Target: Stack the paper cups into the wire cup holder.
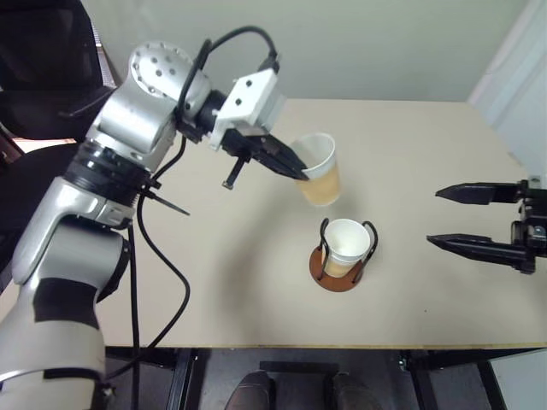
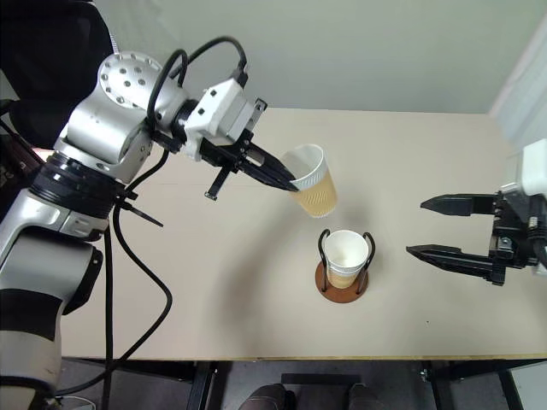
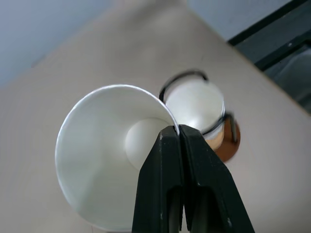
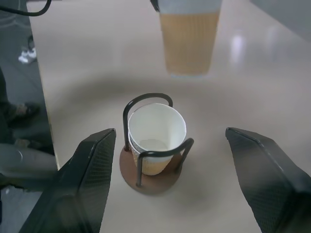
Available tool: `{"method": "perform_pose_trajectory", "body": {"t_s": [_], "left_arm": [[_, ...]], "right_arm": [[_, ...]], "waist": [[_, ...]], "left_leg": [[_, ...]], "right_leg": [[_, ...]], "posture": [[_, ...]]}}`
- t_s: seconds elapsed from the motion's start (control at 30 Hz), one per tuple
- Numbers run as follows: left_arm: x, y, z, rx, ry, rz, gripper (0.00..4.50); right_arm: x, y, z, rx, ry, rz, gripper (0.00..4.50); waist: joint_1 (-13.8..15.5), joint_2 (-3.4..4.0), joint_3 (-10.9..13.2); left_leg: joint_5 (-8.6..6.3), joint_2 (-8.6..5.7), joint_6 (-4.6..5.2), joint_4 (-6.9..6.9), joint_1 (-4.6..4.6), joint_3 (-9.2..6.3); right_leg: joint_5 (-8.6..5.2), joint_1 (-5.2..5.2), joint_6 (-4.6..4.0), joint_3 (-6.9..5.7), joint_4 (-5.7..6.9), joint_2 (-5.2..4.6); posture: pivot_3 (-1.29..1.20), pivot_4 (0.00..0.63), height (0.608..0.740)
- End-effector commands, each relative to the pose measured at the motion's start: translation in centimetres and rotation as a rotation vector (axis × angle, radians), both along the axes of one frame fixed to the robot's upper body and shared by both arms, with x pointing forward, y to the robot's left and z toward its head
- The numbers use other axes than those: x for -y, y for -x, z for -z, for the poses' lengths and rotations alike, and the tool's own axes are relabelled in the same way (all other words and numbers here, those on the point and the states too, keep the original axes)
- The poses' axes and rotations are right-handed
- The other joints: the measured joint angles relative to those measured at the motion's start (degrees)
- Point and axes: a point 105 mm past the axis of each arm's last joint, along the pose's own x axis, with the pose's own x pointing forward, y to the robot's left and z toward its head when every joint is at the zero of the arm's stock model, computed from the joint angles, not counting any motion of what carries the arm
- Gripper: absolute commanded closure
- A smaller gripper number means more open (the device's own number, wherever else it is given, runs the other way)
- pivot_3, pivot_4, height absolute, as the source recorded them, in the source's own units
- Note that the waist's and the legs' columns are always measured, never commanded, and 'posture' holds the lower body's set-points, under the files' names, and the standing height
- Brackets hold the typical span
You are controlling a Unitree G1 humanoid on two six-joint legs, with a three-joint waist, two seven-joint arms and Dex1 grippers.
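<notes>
Paper cup [image 1: 319,171] hangs pinched in the left pincer [image 1: 295,167]; right wrist view shows two cups [image 4: 155,133] nested between the open right pincer [image 1: 449,218].

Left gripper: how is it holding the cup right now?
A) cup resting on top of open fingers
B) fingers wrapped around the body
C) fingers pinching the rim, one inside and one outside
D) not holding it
C: the left gripper is shut on the rim of the raised paper cup, one finger inside, one outside.
</notes>
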Motion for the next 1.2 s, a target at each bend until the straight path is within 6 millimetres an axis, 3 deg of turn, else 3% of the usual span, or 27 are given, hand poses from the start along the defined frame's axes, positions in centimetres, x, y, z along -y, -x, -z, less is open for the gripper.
{"method": "perform_pose_trajectory", "body": {"t_s": [0.03,0.5,0.83,0.93,1.2], "left_arm": [[1.1,1.8,-1.7,0.000,-0.011,0.093,4.46],[4.2,0.2,4.4,-0.014,-0.179,0.182,4.46],[5.0,1.3,5.9,0.019,-0.234,0.261,4.46],[4.9,1.3,5.8,0.041,-0.248,0.255,3.86],[5.5,0.7,3.9,0.012,-0.149,0.203,1.23]], "right_arm": [[0.1,0.8,-0.7,0.064,0.013,-0.003,0.74],[0.4,1.9,-0.2,0.068,0.038,0.069,0.74],[0.2,1.8,-0.3,0.064,0.046,0.067,0.74],[0.1,1.7,-0.2,0.061,0.047,0.059,0.74],[0.2,1.5,-0.1,0.048,0.054,0.042,0.74]], "waist": [[-0.1,0.01,0.0],[-0.1,0.02,0.0],[0.1,0.02,0.0],[0.1,0.02,0.0],[0.1,0.02,0.0]], "left_leg": [[0.01,-0.04,0.02,-0.04,0.06,0.09],[-0.02,-0.12,0.17,0.01,0.18,0.11],[-0.03,-0.16,0.19,0.01,0.18,0.11],[-0.03,-0.18,0.20,0.03,0.17,0.11],[-0.04,-0.18,0.21,0.05,0.17,0.10]], "right_leg": [[0.00,0.02,-0.01,-0.03,0.01,0.05],[0.01,0.27,0.18,-0.01,-0.04,-0.09],[-0.04,0.30,0.35,0.00,-0.04,-0.10],[-0.04,0.31,0.36,-0.01,-0.04,-0.11],[-0.04,0.33,0.36,-0.01,-0.04,-0.11]], "posture": [[0.00,0.150,0.740],[0.00,0.150,0.740],[0.00,0.150,0.740],[0.00,0.150,0.740],[0.00,0.150,0.740]]}}
